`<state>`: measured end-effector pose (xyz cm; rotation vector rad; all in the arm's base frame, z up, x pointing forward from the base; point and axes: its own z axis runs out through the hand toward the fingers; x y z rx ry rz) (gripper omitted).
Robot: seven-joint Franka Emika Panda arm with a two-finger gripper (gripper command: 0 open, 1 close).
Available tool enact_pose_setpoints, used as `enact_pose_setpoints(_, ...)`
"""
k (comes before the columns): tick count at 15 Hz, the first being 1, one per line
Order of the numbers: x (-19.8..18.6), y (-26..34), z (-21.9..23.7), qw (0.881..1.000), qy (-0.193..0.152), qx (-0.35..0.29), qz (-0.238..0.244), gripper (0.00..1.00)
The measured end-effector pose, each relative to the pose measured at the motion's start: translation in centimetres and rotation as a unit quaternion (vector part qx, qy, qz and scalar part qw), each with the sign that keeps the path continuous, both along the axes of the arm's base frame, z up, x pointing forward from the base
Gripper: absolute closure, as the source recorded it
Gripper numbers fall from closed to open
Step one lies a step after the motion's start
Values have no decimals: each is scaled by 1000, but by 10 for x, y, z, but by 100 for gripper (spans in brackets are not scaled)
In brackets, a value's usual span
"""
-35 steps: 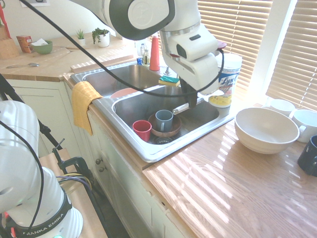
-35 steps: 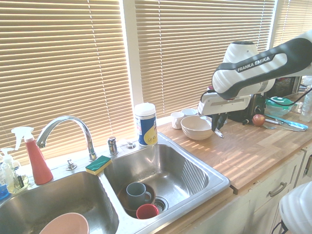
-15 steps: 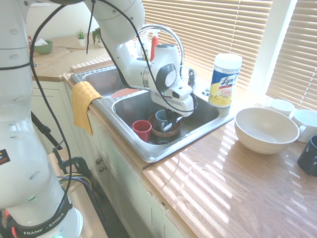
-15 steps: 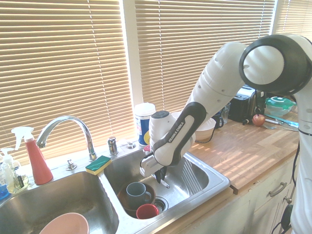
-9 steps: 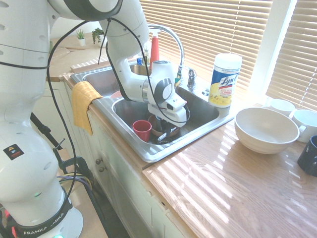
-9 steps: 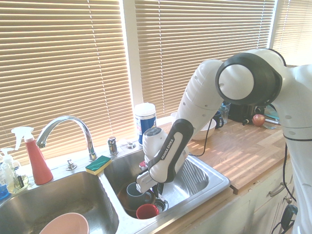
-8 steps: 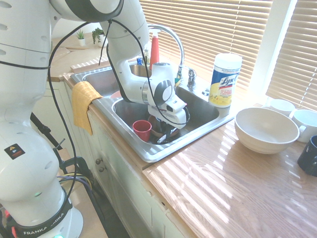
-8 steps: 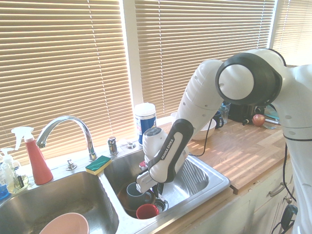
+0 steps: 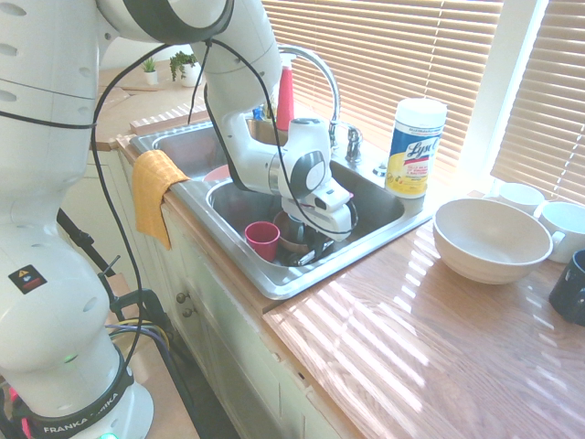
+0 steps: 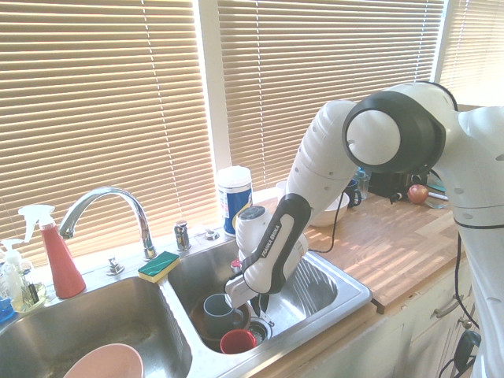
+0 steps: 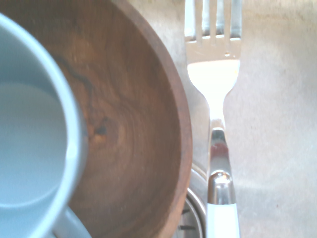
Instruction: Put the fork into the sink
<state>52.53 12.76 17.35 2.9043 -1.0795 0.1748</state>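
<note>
My gripper is down inside the right basin of the steel sink, close over the drain and shut on the fork. The fork shows in the wrist view with silver tines and a white handle end. It hangs just above the basin floor, beside the rim of a brown wooden bowl. A blue-grey mug stands in that bowl. In the exterior views the arm hides most of the fork.
A red cup stands in the basin by the wooden bowl. A pink bowl lies in the left basin. Faucet, green sponge and wipes canister line the back rim. A white bowl sits on the counter.
The arm came from above the counter down into the right basin with the fork. Over the last half second it shifted slightly toward the drain, still shut.
</note>
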Motion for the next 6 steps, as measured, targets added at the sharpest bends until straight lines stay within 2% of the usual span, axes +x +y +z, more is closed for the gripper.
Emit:
enact_pose_setpoints(3,3,-6,13,1000,-11,1,-6,0)
enact_pose_setpoints(6,1,-11,72,1000,-29,4,-7,0)
